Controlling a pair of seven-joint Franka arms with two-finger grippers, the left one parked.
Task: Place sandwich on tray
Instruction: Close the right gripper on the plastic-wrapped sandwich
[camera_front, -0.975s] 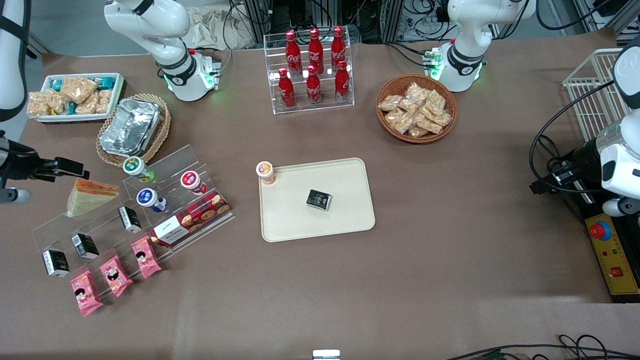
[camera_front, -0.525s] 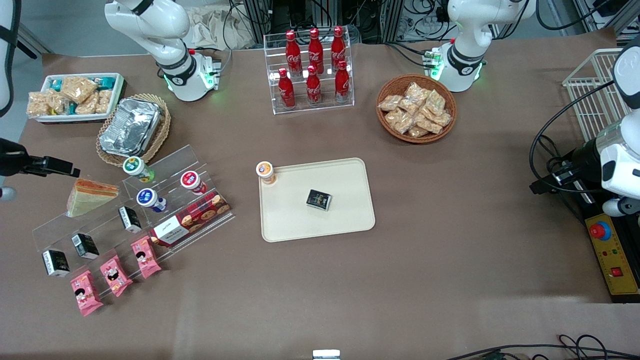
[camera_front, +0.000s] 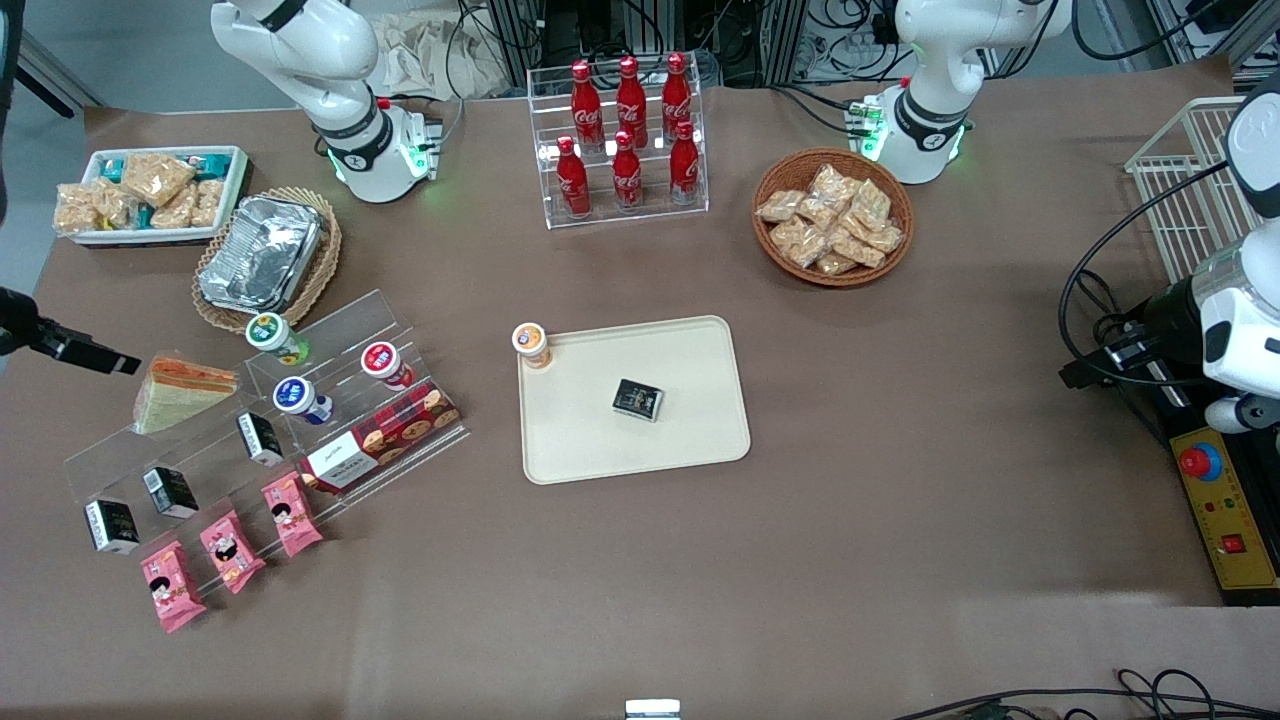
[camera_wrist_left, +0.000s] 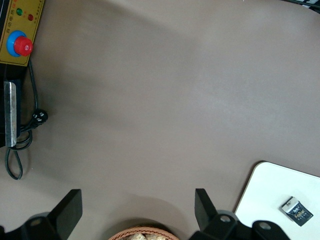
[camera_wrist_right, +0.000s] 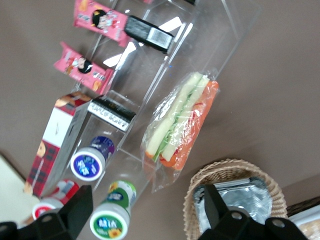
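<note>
Sandwich (camera_front: 182, 391) lies on clear acrylic stand, gripper (camera_wrist_right: 145, 212) spread above.

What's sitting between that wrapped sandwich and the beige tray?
In the front view, the clear stepped rack with small bottles lies between the sandwich and the tray. The end effector hovers beside the sandwich, open.

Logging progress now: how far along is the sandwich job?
Nothing done yet. The plastic-wrapped triangular sandwich sits on the clear acrylic stand, ungrasped. The gripper hangs open above it. Grasping and carrying it to the cream rectangular tray remain.
</note>
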